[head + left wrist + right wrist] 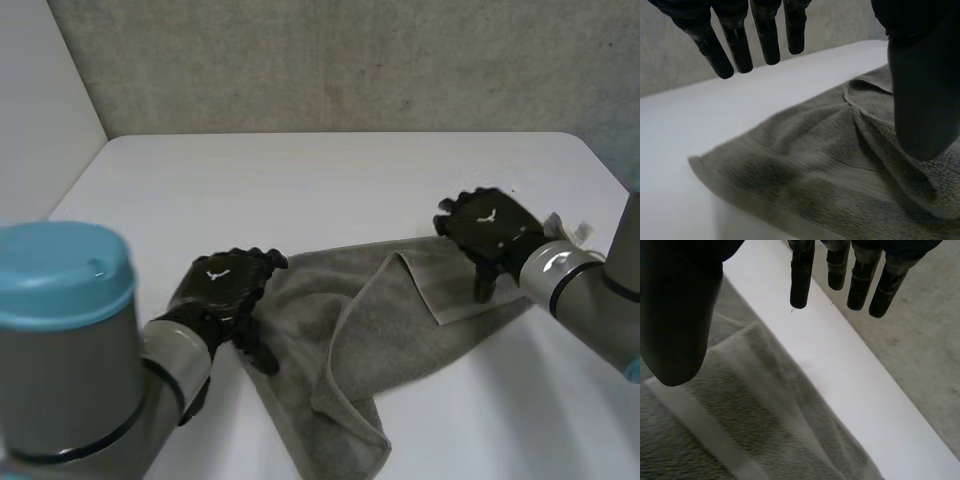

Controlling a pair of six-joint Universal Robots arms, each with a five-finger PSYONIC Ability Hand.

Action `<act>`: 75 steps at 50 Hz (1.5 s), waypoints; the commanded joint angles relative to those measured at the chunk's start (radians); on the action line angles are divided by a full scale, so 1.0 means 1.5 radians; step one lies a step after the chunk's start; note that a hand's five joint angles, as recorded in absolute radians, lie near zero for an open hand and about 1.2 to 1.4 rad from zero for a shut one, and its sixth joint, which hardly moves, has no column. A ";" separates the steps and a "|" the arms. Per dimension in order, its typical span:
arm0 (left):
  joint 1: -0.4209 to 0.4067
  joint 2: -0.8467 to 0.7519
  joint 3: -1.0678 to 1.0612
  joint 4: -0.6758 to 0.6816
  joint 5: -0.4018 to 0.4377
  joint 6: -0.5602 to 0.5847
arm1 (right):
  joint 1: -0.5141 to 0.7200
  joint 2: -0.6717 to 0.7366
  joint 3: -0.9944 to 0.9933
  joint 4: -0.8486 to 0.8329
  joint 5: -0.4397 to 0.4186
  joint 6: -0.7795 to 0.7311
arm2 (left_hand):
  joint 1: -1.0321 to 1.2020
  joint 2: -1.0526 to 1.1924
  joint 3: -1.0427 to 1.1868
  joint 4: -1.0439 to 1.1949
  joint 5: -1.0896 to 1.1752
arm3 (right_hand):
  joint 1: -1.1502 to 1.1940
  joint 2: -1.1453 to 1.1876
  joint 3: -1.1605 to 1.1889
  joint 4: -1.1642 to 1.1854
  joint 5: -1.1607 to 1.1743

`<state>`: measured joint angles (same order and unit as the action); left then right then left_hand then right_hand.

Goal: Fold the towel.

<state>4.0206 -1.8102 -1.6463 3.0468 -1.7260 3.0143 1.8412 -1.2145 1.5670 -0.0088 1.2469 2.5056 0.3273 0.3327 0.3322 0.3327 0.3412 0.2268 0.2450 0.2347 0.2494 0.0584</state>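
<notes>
A grey-green towel [370, 330] lies rumpled across the near half of the white table [330, 180], with one flap folded over near its right end. My left hand [225, 290] hovers over the towel's left edge, fingers straight and apart from the thumb, holding nothing. In the left wrist view the towel [840, 170] lies under the thumb and the fingers [740, 45] hang above bare table. My right hand [490, 230] is over the towel's right end, open and empty. In the right wrist view its fingers [840, 270] point past the towel [755, 425], over the table's far edge.
A grey wall [350, 60] rises behind the table's far edge. The table's right edge lies well to the right of my right hand, with grey wall [925, 340] beyond it. My left arm's light-blue cap [60, 270] stands at the near left.
</notes>
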 commanded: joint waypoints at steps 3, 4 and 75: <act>-0.028 -0.104 0.099 -0.031 -0.005 -0.070 | 0.008 0.041 0.032 -0.038 0.010 0.025 | -0.015 -0.019 -0.018 -0.019 -0.141 | -0.035 -0.047 -0.040 -0.050 -0.039; -0.033 -0.119 0.115 -0.036 -0.005 -0.081 | 0.012 0.054 0.033 -0.056 0.016 0.050 | -0.015 -0.019 -0.018 -0.019 -0.141 | -0.035 -0.047 -0.040 -0.050 -0.039; -0.015 -0.135 0.360 -0.108 -0.099 0.104 | -0.009 -0.044 -0.236 0.046 0.143 0.131 | 0.713 0.709 0.709 0.709 0.587 | 0.780 0.768 0.774 0.765 0.776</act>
<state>3.9122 -2.1640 -1.1281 2.8866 -1.8854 3.0226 1.8850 -1.1682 1.3422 -0.1628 1.4696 2.8095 1.3901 1.4869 1.5358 1.5119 1.4702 1.1949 1.3244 1.3165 1.3312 1.1100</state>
